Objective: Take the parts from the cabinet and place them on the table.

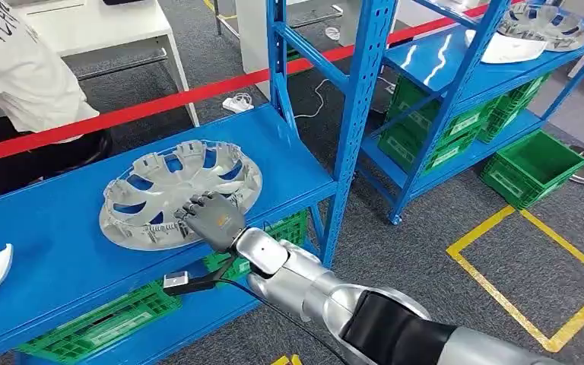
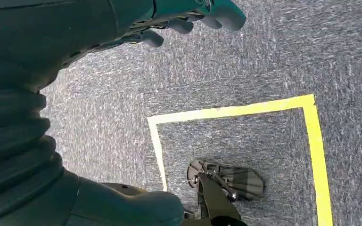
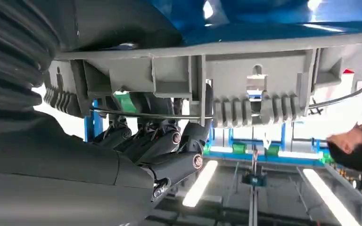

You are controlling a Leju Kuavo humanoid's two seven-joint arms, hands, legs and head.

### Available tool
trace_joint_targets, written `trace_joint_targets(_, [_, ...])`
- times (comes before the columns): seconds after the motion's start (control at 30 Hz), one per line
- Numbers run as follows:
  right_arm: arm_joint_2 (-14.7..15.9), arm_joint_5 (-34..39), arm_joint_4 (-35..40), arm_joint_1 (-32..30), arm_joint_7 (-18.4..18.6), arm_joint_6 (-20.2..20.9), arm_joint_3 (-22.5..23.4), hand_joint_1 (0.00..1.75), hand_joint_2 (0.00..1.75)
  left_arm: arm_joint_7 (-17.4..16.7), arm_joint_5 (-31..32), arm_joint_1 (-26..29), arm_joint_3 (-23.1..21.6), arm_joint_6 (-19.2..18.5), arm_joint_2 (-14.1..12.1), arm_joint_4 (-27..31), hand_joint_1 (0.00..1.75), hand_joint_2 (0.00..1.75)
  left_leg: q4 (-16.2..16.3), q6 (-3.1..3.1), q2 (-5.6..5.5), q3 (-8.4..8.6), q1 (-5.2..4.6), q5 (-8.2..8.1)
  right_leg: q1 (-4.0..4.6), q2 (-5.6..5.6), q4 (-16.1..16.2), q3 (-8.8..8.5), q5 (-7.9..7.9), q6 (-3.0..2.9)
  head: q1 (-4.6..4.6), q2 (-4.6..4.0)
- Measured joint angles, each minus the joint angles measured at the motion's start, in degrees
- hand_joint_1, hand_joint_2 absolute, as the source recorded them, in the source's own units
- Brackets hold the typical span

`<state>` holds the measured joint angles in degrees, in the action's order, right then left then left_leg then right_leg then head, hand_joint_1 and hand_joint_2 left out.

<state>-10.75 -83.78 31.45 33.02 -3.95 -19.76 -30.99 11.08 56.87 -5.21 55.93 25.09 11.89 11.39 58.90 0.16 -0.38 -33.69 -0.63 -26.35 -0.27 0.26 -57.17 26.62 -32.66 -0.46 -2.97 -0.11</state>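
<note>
I'm at the pick-up step: my right hand (image 1: 211, 219) reaches onto the near rim of the silver wheel cover (image 1: 169, 192) lying on the blue cabinet shelf (image 1: 61, 251), fingers (image 3: 162, 141) curled over its edge, thumb opposite; next I must lift it clear and turn toward the table; left hand (image 2: 188, 19) hangs empty, fingers apart

I'm working in a warehouse-style parts storeroom. I see blue steel shelving (image 1: 365, 91) stocked with wheel covers (image 1: 179, 194) and green plastic crates (image 1: 528, 167). Yellow floor tape (image 1: 532, 281) marks grey carpet.
</note>
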Motion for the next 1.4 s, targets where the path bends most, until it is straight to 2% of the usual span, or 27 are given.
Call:
trace_joint_targets(0.1, [1.0, -2.9, 2.7, -1.2, 1.6, -1.4, 0.0, 1.75, 1.75, 0.4, 0.5, 0.0, 0.0, -0.3, 0.2, 0.0, 0.0, 1.75, 0.0, 0.0, 0.01, 0.0, 0.0, 0.0, 0.0, 0.0, 0.0, 0.0, 0.0, 0.0, -0.02, 0.0])
trace_joint_targets(0.27, [4.1, -6.0, 12.3, -3.5, 5.0, 1.2, -0.1, 1.75, 1.75, 0.5, 1.6, -0.2, -0.5, -1.2, 0.4, 0.0, 0.0, 1.75, 0.0, 0.0, -0.02, -0.01, -0.01, 0.0, -0.01, 0.0, 0.0, 0.0, 0.0, 0.0, -0.02, 0.0])
trace_joint_targets(0.4, [7.0, -6.2, 17.7, -4.1, 9.2, 0.3, -2.3, 1.75, 1.75, 0.5, 1.9, -0.3, -0.9, -1.2, 0.4, 0.0, 0.0, 1.75, 0.0, 0.0, 0.04, -0.01, -0.01, 0.0, -0.01, 0.03, 0.0, 0.01, 0.01, 0.0, 0.0, 0.0])
trace_joint_targets(0.53, [9.8, -6.3, 21.7, -3.6, 16.0, -3.4, -7.4, 1.75, 1.75, 0.5, 2.0, -0.4, -1.0, -1.3, 0.5, -0.1, 0.0, 1.75, 0.0, 0.0, 0.02, -0.01, -0.01, 0.0, -0.01, 0.01, 0.0, 0.0, 0.01, 0.01, 0.0, 0.0])
trace_joint_targets(0.6, [11.8, -6.3, 24.1, -2.8, 20.6, -4.5, -11.2, 1.75, 1.75, 0.5, 2.1, -0.5, -1.0, -1.3, 0.6, -0.1, 0.0, 1.75, 0.0, 0.0, 0.0, -0.01, -0.01, 0.0, -0.01, 0.01, 0.0, 0.0, 0.01, 0.0, 0.0, 0.0])
trace_joint_targets(0.77, [16.3, -6.3, 28.8, 0.8, 28.7, -4.9, -19.9, 1.75, 1.75, 0.3, 2.4, -0.6, -1.4, -1.3, 0.7, -0.1, 0.0, 1.75, 0.0, 0.0, 0.01, -0.01, -0.01, 0.0, 0.0, 0.01, 0.0, 0.0, 0.01, 0.01, 0.0, 0.0])
trace_joint_targets(0.9, [19.0, -6.4, 30.6, 3.5, 31.5, -5.9, -26.0, 1.75, 1.75, 0.0, 2.7, -0.8, -1.4, -1.2, 0.7, -0.1, 0.0, 1.75, 0.0, 0.0, 0.01, -0.01, -0.01, 0.0, 0.0, 0.01, 0.0, 0.0, 0.01, 0.01, 0.0, 0.0])
trace_joint_targets(1.03, [20.4, -6.3, 30.7, 5.1, 33.1, -7.2, -29.7, 1.75, 1.75, 0.0, 2.7, -0.8, -1.4, -1.2, 0.7, -0.1, 0.0, 1.75, 0.0, 0.0, 0.01, -0.01, -0.01, 0.0, 0.0, 0.0, 0.0, -0.01, 0.01, 0.01, 0.0, 0.0])
trace_joint_targets(1.4, [21.4, -6.3, 30.5, 7.0, 33.9, -8.5, -33.1, 1.75, 1.75, 0.5, 2.4, -0.8, -1.4, -1.0, 0.8, -0.1, 0.0, 1.75, 0.0, 0.0, 0.01, -0.01, -0.01, 0.0, 0.0, 0.0, 0.0, -0.01, 0.01, 0.01, 0.0, 0.0])
